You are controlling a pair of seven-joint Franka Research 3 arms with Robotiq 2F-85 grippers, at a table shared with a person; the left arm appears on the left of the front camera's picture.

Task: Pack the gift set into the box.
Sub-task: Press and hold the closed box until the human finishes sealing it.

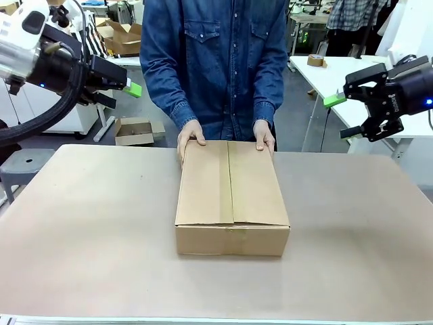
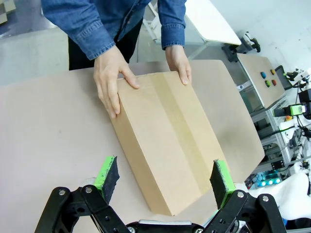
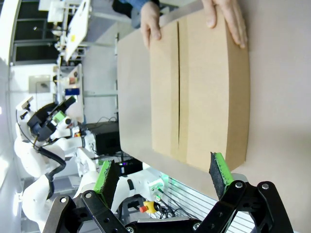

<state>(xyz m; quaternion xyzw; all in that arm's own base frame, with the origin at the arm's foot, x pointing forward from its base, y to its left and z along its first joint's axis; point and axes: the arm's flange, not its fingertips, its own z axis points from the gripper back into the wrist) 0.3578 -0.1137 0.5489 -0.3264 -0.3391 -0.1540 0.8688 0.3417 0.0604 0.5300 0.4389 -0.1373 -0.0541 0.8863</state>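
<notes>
The box (image 1: 232, 196) is a plain brown carton lying in the middle of the table with its top flaps folded shut. A person in a denim shirt rests both hands (image 1: 191, 134) on its far edge. The gift set is hidden. My left gripper (image 1: 128, 87) hangs open, high above the table's left side, nothing between its green pads. My right gripper (image 1: 343, 116) hangs open, high at the right, also holding nothing. The box (image 2: 167, 133) lies beyond the left gripper (image 2: 165, 177), and the box (image 3: 197, 87) lies beyond the right gripper (image 3: 163, 174).
The tan table (image 1: 81, 237) has bare surface all around the box. A small open carton (image 1: 134, 130) lies on the floor behind the table's left. A white table (image 1: 325, 74) stands at the back right.
</notes>
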